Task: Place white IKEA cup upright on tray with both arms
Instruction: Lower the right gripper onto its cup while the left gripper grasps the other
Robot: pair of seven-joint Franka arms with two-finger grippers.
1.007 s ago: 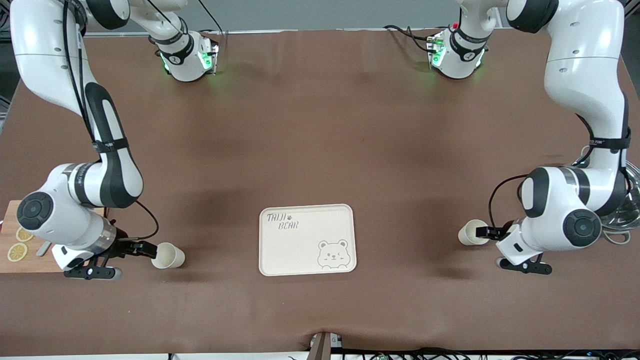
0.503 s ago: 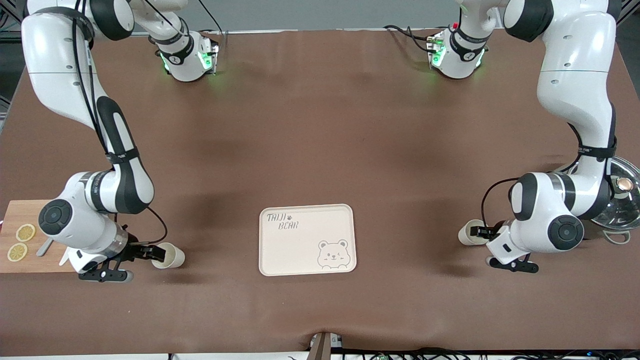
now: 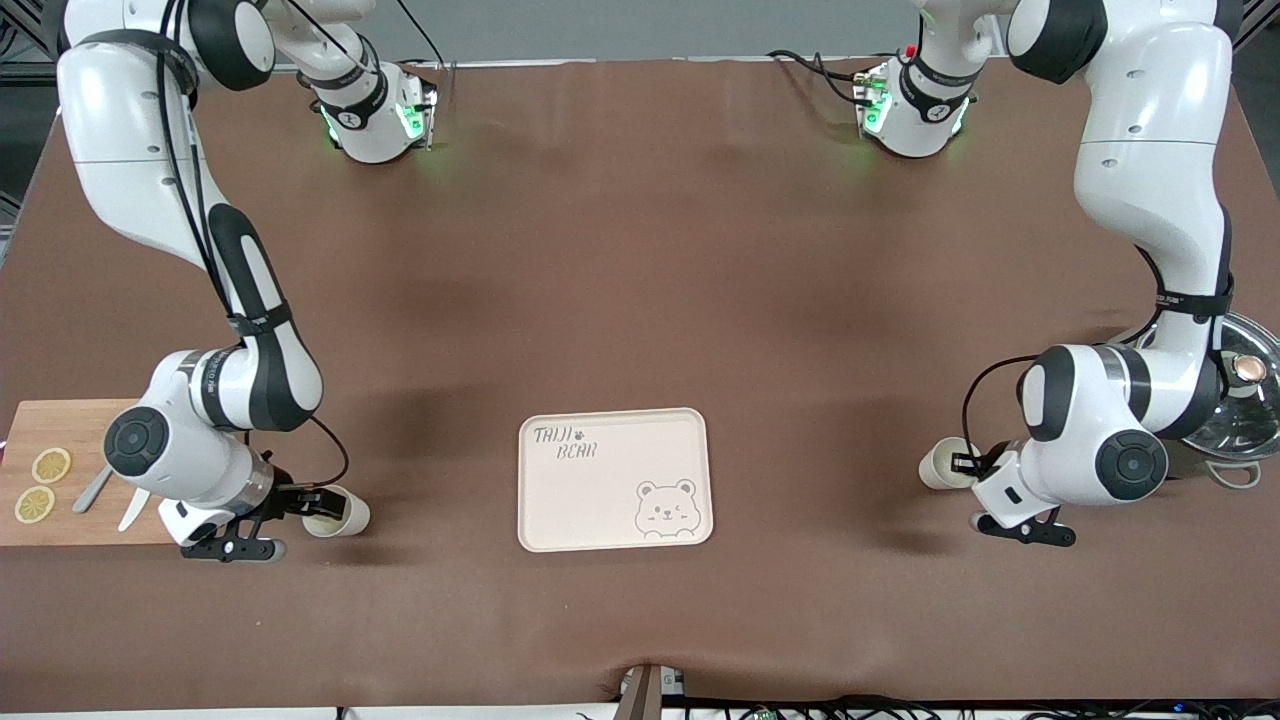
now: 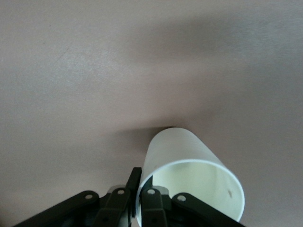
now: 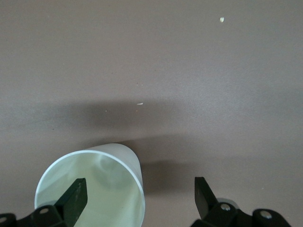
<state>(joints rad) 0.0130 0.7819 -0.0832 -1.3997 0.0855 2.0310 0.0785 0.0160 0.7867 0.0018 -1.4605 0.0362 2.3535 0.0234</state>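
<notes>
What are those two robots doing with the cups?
Each arm is working on a white plastic cup lying on its side on the brown table. The left pincer pinches the rim of the white cup at the left arm's end. The right pincer is open, with one finger inside the white cup at the right arm's end. Neither cup is on the cream rectangular tray between them yet.

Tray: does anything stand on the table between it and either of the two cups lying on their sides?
Nothing visible does. Only bare table lies between the tray and one cup at the right gripper, and between the tray and the other cup at the left gripper.
</notes>
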